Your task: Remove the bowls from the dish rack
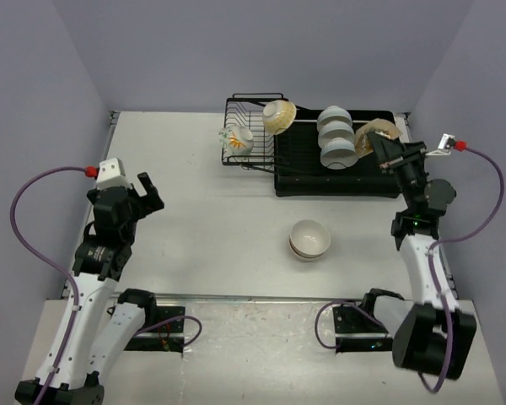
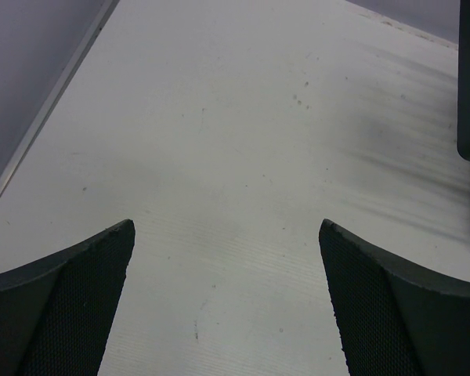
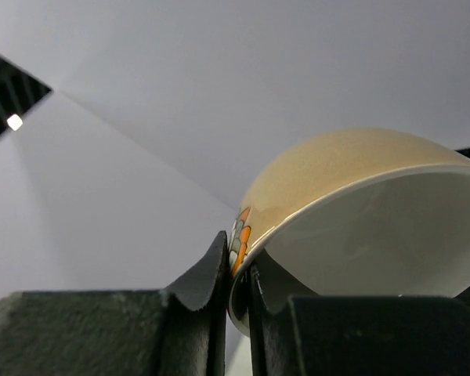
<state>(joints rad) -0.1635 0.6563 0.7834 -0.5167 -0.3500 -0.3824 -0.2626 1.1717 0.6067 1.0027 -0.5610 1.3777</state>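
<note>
While right gripper [image 1: 386, 153] is clamped tight on the rim of a tilted tan bowl [image 1: 376, 133] at the right end of the dish rack [image 1: 304, 173], left gripper [image 1: 146, 192] sits wide open, empty, over the table [image 1: 211, 236], two nested bowls [image 1: 309, 239] near table center.

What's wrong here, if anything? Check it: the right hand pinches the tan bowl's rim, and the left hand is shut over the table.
The left hand is not shut: the left wrist view shows its fingers wide apart over the table. The right hand does pinch the tan bowl by its rim.
</note>
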